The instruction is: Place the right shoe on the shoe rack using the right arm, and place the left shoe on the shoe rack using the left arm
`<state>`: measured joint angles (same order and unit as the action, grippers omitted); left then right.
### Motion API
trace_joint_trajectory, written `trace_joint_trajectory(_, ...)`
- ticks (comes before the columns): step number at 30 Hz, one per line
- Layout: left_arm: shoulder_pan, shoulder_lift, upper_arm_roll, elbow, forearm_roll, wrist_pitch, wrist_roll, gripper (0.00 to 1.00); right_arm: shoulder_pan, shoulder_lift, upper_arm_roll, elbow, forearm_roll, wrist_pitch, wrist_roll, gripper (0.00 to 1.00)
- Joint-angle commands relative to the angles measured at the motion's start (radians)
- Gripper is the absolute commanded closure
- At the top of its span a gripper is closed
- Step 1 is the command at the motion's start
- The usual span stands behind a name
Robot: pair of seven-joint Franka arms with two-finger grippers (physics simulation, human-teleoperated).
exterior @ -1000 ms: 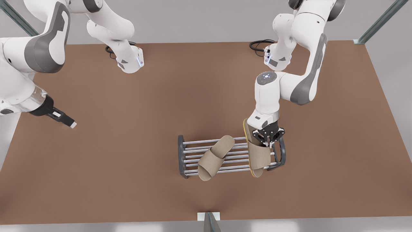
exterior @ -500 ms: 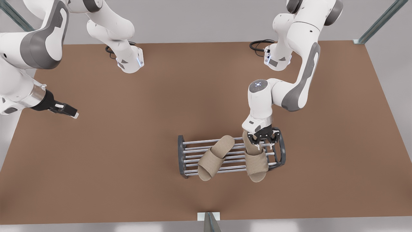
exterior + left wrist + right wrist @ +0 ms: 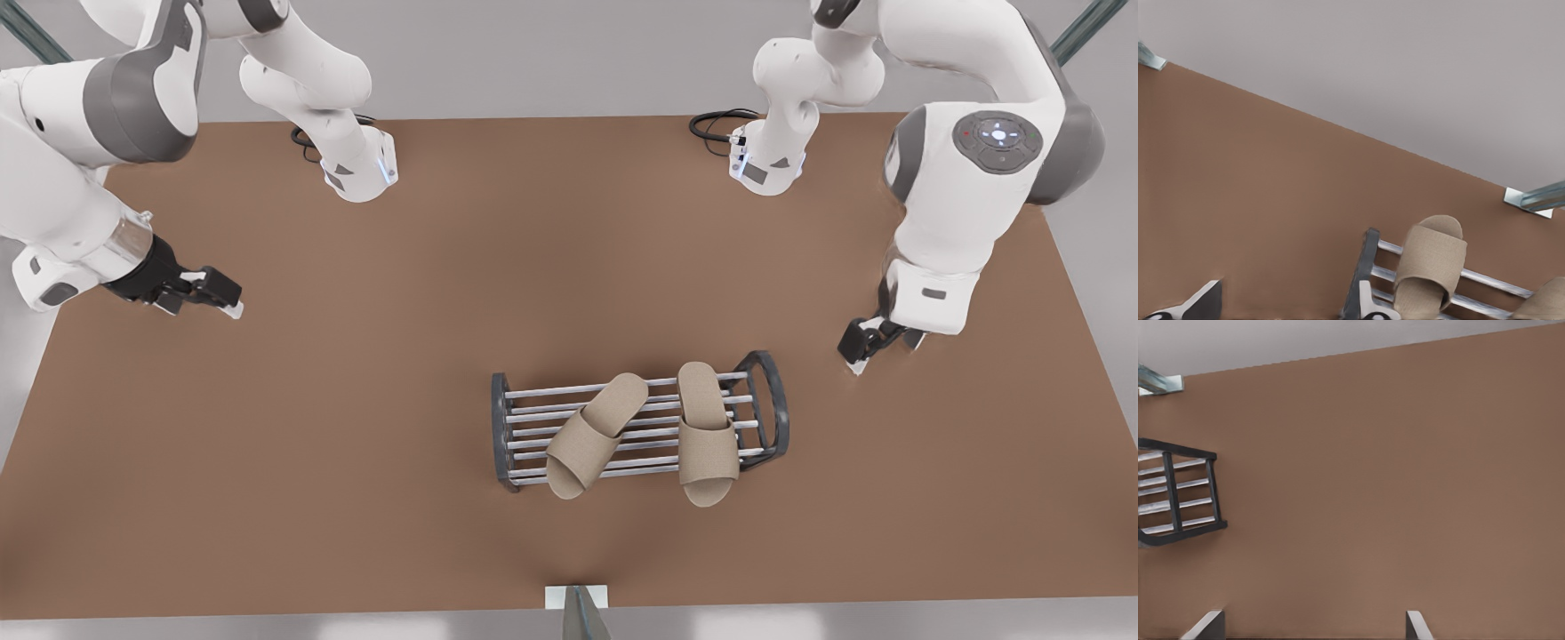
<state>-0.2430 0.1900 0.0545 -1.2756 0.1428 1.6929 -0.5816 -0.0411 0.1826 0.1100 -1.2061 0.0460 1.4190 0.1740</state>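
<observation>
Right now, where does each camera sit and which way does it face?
Front view: high up, looking down on the table, the shoe rack and both arms.
Left wrist view: on the left gripper, at the front view's left, facing the rack; its open fingertips show.
Right wrist view: on the right gripper, facing mostly bare table; open fingertips show.
Shared: all three see the rack.
</observation>
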Motion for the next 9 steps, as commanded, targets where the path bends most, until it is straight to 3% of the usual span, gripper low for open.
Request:
trace_joint_trajectory(1, 0.071, -0.073, -0.037, -0.034, -0.08, -0.349, 0.672, 0.0, -0.01, -0.006, 0.005, 0.002, 0.005, -0.067, -0.054, 0.0)
trace_joint_trajectory(2, 0.126, -0.106, -0.108, -0.105, -0.077, -0.222, 0.66, 0.0, -0.01, -0.009, 0.005, -0.001, 0.006, -0.114, -0.054, 0.0)
trace_joint_trajectory(3, 0.126, -0.109, -0.108, -0.131, -0.072, -0.171, 0.658, 0.0, -0.019, -0.005, -0.003, 0.0, 0.009, -0.114, -0.056, 0.0)
trace_joint_trajectory(9, 0.126, -0.066, -0.107, -0.13, -0.072, -0.185, 0.66, 0.0, -0.013, 0.012, -0.016, -0.009, -0.06, -0.02, -0.054, 0.0)
